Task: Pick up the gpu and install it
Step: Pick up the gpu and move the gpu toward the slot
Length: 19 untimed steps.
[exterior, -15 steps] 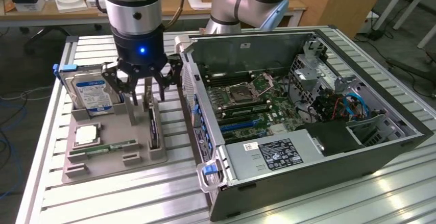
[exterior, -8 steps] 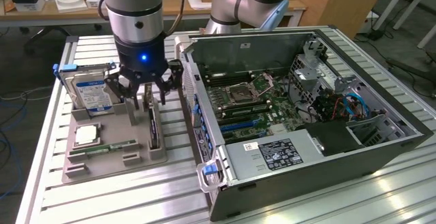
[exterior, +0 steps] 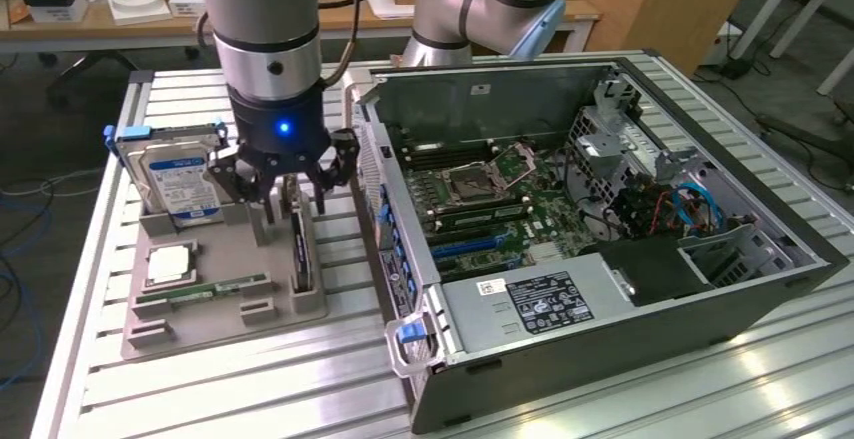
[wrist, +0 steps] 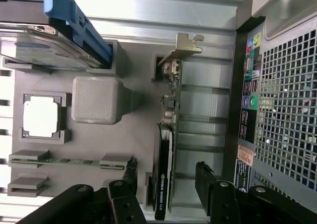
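a: anyone looked at the gpu here? it's standing on edge in a slot of the grey holder tray on the tabletop, just beside the open pc case. the gripper hangs right over it, jaws spread, one on each side of the card, neither touching it as far as i can see.

b: yeah, nothing gripped. my guess is it's light and stiff, but the bare green board is fragile. so pinch across the flat faces at the black cooler end, not the silver bracket. the cooler plastic might be a bit slick.

a: anything you can't see?

b: the connector edge is sunk in the slot, and the card is edge-on, so its faces barely show. can't tell which motherboard slot fits it either.
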Available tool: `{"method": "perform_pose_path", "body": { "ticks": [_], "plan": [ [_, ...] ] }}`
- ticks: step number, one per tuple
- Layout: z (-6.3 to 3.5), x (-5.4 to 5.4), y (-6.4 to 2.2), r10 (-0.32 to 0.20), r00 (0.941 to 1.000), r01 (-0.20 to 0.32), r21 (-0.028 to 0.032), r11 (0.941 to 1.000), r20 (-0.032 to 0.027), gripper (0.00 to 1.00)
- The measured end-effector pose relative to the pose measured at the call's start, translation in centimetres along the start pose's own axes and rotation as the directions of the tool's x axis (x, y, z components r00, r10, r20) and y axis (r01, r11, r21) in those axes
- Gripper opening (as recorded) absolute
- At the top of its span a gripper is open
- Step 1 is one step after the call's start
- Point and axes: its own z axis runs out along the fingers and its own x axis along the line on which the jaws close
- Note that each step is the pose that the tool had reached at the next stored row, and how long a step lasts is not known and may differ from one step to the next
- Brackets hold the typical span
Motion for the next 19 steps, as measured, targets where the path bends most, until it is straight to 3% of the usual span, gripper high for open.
{"method": "perform_pose_path", "body": {
  "ticks": [11,19],
  "plan": [
    [2.00,0.0,-0.06,0.042,0.9991,-0.042,0.0000,0.9991,0.0018,0.59],
    [2.38,0.0,-0.07,0.045,0.9990,-0.045,-0.0001,0.9990,0.0021,0.59]
  ]
}}
